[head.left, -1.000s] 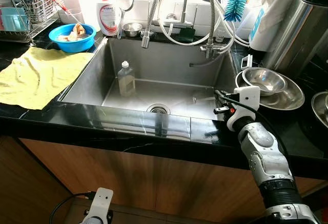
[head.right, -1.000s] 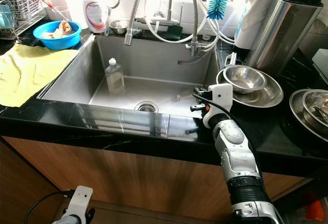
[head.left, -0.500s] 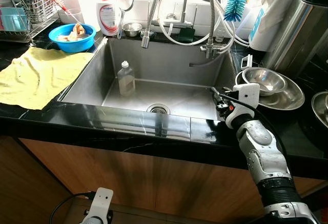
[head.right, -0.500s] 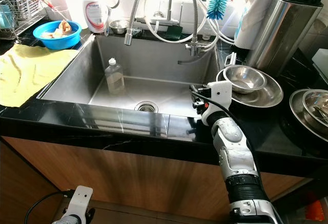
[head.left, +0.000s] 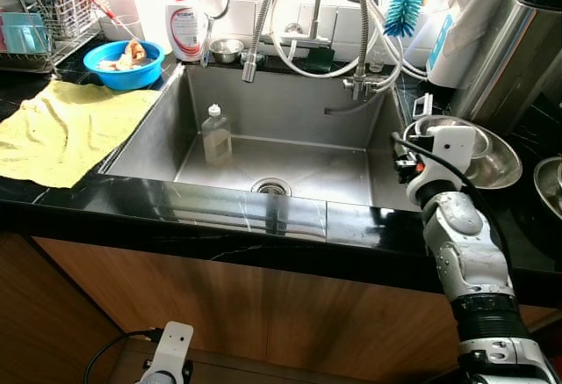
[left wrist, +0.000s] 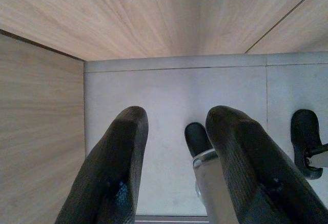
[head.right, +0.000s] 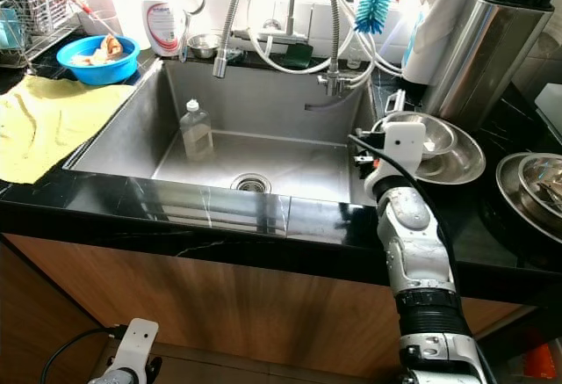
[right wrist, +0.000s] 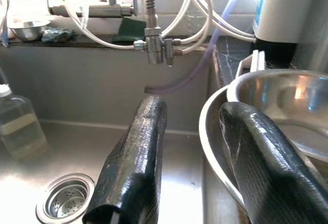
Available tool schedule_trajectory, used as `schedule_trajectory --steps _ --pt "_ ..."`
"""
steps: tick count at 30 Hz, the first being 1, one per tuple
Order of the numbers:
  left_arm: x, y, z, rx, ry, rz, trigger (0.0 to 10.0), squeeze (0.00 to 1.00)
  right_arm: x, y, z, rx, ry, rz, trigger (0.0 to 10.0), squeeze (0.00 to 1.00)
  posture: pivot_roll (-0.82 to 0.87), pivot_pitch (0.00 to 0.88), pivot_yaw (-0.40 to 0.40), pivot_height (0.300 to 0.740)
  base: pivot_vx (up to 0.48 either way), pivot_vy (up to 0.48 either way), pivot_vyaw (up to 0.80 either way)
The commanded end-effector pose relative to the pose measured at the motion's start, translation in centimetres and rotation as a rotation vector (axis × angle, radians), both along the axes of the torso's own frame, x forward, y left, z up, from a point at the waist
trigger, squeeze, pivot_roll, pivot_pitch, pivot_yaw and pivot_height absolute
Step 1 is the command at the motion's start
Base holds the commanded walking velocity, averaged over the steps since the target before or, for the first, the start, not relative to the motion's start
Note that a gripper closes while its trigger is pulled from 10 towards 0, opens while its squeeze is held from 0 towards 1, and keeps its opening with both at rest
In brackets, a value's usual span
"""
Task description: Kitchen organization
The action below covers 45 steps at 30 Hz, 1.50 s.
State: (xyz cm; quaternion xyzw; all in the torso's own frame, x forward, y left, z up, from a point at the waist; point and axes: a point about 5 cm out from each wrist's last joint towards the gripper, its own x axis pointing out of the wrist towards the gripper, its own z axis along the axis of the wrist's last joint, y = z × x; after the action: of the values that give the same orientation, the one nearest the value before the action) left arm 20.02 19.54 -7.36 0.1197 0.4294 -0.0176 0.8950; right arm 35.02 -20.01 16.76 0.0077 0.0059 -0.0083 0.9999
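At right of centre in the head view, the right gripper (right wrist: pixel 189 147) hovers at the sink's (head.left: pixel 290 112) right edge, its fingers parted and holding nothing, one over the basin, the other over the rim of the stacked steel bowls (head.left: pixel 492 160) on the counter. The left gripper (left wrist: pixel 179 167) hangs parted by the cabinet, empty.
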Motion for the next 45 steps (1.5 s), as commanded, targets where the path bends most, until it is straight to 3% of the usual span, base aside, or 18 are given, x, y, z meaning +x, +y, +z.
schedule_trajectory --steps 1,21,33,45 --pt "-0.3 0.1 -0.1 0.005 0.016 -0.007 10.0 0.0 0.1 -0.4 0.9 0.003 -0.014 -0.019 10.0 0.0 -0.12 0.0 -0.043 0.74 0.0 0.0 0.0" --pt "-0.3 0.0 -0.2 0.004 0.019 -0.008 10.0 0.0 -0.1 -1.0 0.7 0.058 0.065 -0.088 10.0 0.0 -0.13 0.0 -0.046 0.74 0.0 0.0 0.0" --pt "-0.3 0.0 -0.2 0.004 0.021 -0.006 10.0 0.0 -0.5 -2.3 0.3 0.125 0.139 -0.183 10.0 0.0 -0.13 0.0 -0.045 0.74 0.0 0.0 0.0" --pt "-0.3 0.2 -0.2 0.005 0.021 -0.001 10.0 0.0 -0.7 -2.3 1.8 0.164 0.13 -0.212 10.0 0.0 -0.13 0.0 -0.045 0.74 0.0 0.0 0.0"
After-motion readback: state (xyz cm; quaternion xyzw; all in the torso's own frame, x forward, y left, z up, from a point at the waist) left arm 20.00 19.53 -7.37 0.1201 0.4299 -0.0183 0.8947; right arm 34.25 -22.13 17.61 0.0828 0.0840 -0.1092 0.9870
